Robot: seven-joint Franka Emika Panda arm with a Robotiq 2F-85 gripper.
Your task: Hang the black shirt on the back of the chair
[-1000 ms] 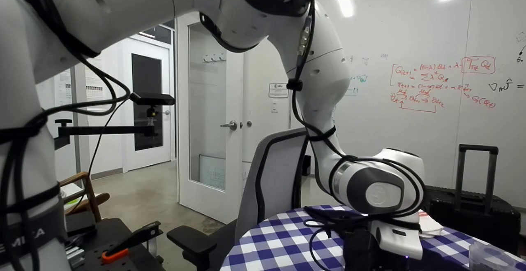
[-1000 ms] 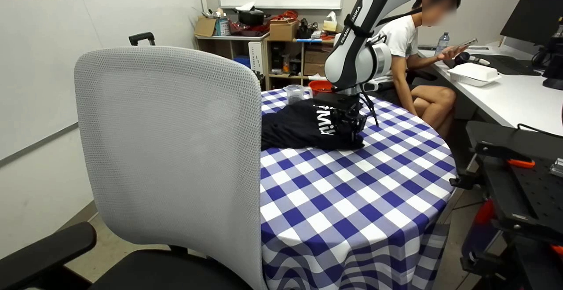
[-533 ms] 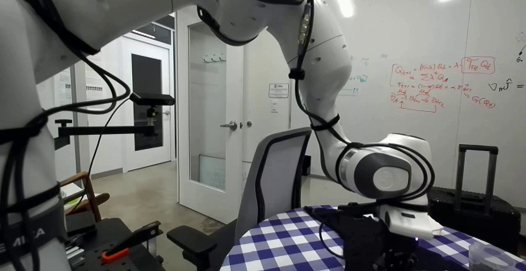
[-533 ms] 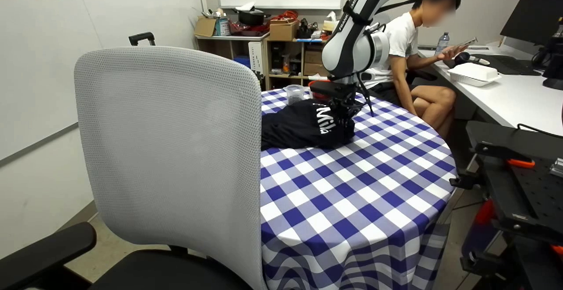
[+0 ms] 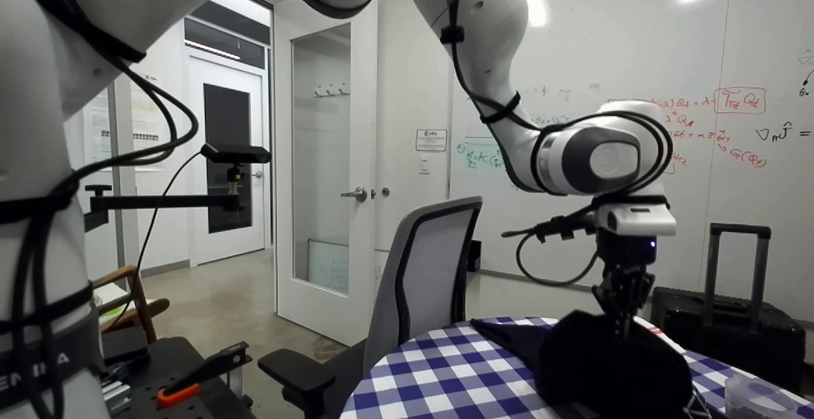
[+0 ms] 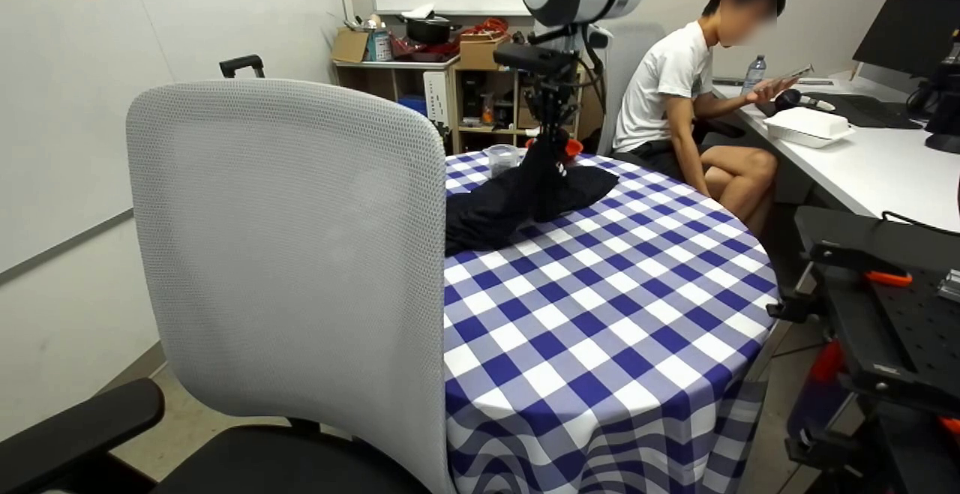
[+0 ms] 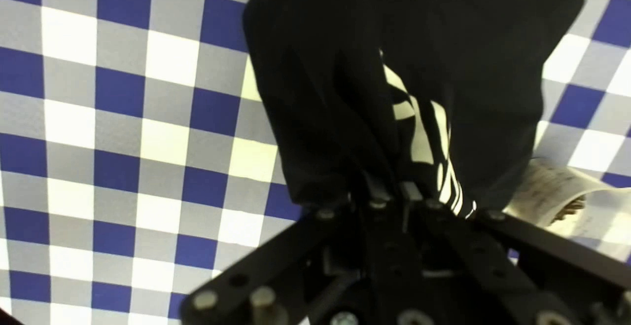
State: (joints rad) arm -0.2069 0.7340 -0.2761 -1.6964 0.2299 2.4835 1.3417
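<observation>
Whiteboards (image 6: 75, 127) line a workroom where, from left, a grey mesh-backed swivel chair (image 6: 285, 247) stands near a white-lettered black shirt (image 6: 487, 217), its peak pinched by a Robotiq gripper (image 5: 622, 330), its rest trailing on a checkered tablecloth (image 6: 600, 306). Lifting the lower folds above the backrest (image 5: 435, 266) before crossing should prevent snags; gripper and shirt have risen within half a second.

Black shirt (image 6: 502, 213): limp, creased, white lettering half lost in the folds. Middle stands up in a peak, pinched by the jaws; lower folds drape onto the checked worktop (image 6: 592, 329), one narrow end lying near the edge by the chair (image 6: 285, 247). Chair upright beside the worktop: tall curved backrest, grey mesh; dark seat, black armrest.
</observation>
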